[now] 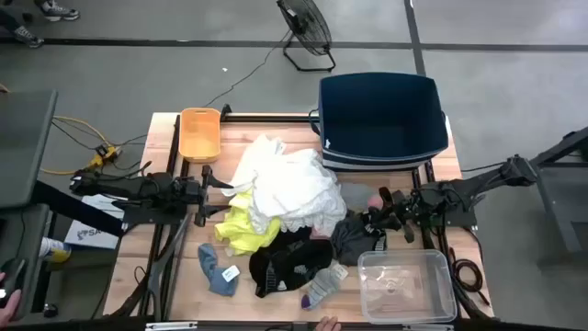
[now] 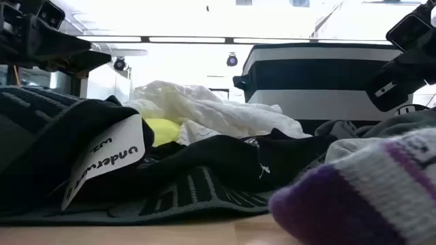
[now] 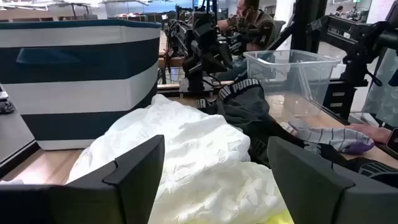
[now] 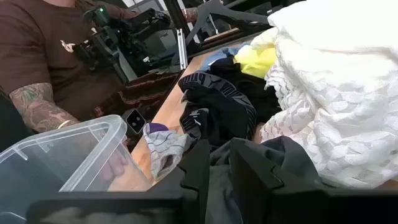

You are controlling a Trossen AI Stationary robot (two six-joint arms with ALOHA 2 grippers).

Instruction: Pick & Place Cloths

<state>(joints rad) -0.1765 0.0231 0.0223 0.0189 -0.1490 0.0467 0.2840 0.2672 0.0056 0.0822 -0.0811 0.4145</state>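
Note:
The cloths lie in a heap mid-table: a white lacy garment (image 1: 287,187) on top, neon yellow cloth (image 1: 244,232) under its left side, black cloth (image 1: 292,259) toward the near edge, a dark grey garment (image 1: 352,237) on the right. A blue-grey sock (image 1: 217,268) and a grey sock with a purple-pink end (image 1: 318,291) rest flat on the table near the front. My left gripper (image 1: 217,191) is open at the heap's left side, its fingers standing wide on either side of the white garment (image 3: 186,155). My right gripper (image 1: 375,221) is at the heap's right side, slightly open by the dark grey garment. My right gripper holds nothing between its two fingers, coming about level from the table's right side. The dark grey garment lies slack on the table and against the heap. How far back the cloth reaches cannot be seen.
A navy tub (image 1: 381,115) stands at the far right, an orange tray (image 1: 199,133) at the far left, a clear plastic box (image 1: 405,283) at the near right corner. A person in a brown shirt (image 4: 43,56) is at the near edge, one hand (image 1: 327,323) by the table.

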